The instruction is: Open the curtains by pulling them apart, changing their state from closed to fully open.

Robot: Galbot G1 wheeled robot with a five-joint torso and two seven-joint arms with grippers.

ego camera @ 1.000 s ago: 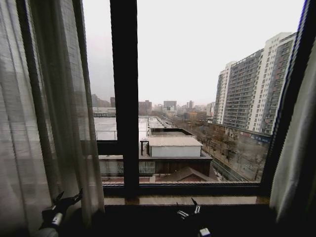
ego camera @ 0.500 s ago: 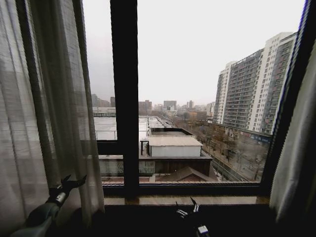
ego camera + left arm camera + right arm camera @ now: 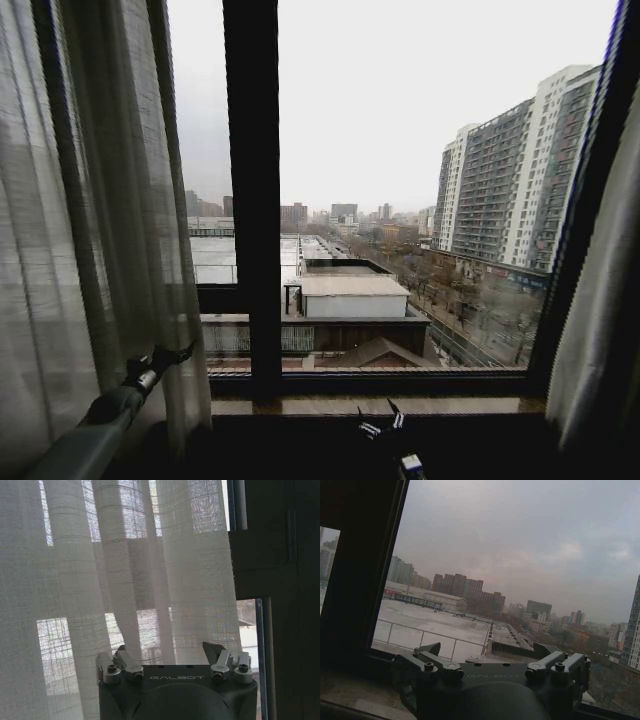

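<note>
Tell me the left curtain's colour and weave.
Sheer white left curtain, loosely woven with vertical pleats; best in the left wrist view.

Sheer white, loosely woven curtains (image 3: 100, 220) with grey-beige vertical pleats hang beside a black window frame (image 3: 252, 200) under a pale grey sky (image 3: 400, 90)

right gripper (image 3: 490, 662) spread open before the window frame (image 3: 362, 575), city rooftops (image 3: 435, 622) beyond
</note>
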